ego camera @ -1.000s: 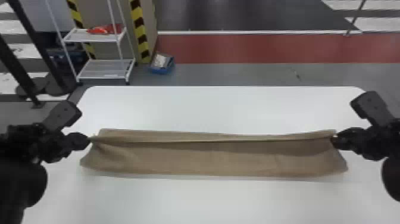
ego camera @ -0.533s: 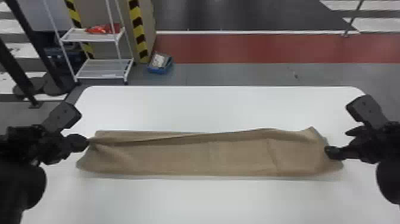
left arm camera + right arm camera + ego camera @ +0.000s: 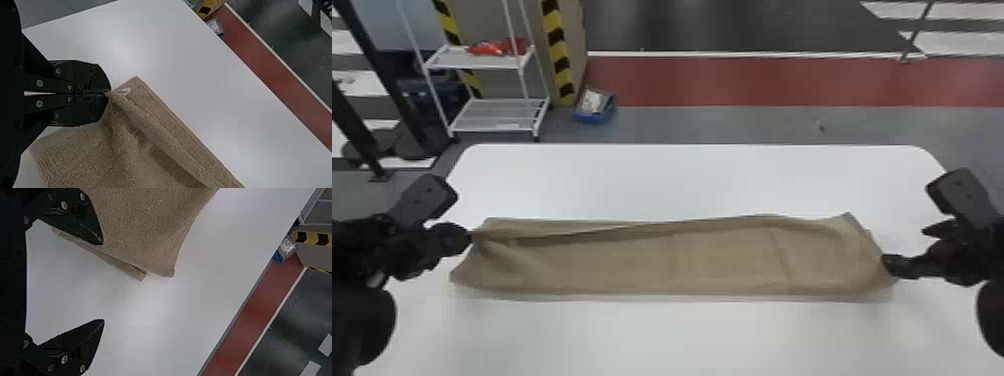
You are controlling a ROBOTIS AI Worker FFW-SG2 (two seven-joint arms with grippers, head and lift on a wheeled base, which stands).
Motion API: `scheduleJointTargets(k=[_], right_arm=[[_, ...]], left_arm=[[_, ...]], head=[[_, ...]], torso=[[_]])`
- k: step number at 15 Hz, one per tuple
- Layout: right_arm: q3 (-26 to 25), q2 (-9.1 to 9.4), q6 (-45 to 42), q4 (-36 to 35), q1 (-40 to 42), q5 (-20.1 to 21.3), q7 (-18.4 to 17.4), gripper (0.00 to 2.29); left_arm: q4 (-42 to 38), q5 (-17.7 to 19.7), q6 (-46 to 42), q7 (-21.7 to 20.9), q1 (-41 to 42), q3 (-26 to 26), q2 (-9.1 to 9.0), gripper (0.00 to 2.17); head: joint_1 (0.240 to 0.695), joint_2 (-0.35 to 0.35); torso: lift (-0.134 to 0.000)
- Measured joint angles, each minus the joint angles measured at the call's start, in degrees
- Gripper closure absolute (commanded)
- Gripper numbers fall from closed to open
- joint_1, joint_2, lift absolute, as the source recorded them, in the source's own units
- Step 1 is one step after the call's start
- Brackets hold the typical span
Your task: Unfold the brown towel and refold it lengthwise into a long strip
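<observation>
On the white table (image 3: 682,335), taking the head view as a clock with twelve at the far side, with the towel (image 3: 722,265) spread as a long strip, from between eight and nine to between three and four. Along its far edge, with a narrow fold running from the left end towards the right, darker underneath.

At the eight-to-nine end, with the left gripper (image 3: 469,239) pressed closed on a small pinch of the towel. In the left wrist view, with wrinkles spreading out from the left gripper (image 3: 106,93).

At the three-to-four end, with the right gripper (image 3: 904,246) widely opened and with nothing in its grasp. In the right wrist view, with one finger (image 3: 84,221) of the right gripper (image 3: 103,282) overlapping the towel; cannot tell whether touching it.

Behind the table, at ten o'clock, with a white shelf (image 3: 497,114) on the floor; between ten and eleven, with a blue box (image 3: 594,118).
</observation>
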Motion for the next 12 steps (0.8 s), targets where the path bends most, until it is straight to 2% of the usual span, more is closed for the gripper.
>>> scheduleJointTargets(k=[7, 11, 12], right_arm=[[-2.32, 0.06, 0.75, -1.28, 1.43, -2.82, -0.04, 0.21], [-3.25, 0.27, 4.97, -0.93, -0.16, -7.18, -1.05, 0.22], [-3.3, 0.31, 5.92, -0.62, -0.65, -8.08, -1.07, 0.29]], left_arm=[[-3.05, 3.45, 0.17, 3.97, 1.99, 1.74, -0.48, 0.01], [-3.81, 4.93, 0.12, 4.35, 2.88, 3.23, -0.72, 0.02], [-4.15, 5.26, 0.09, 4.45, 3.15, 3.59, -0.77, 0.02]], head=[[0.695, -0.006], [0.695, -0.001], [0.695, 0.004]], torso=[[-0.123], [-0.123], [-0.123]])
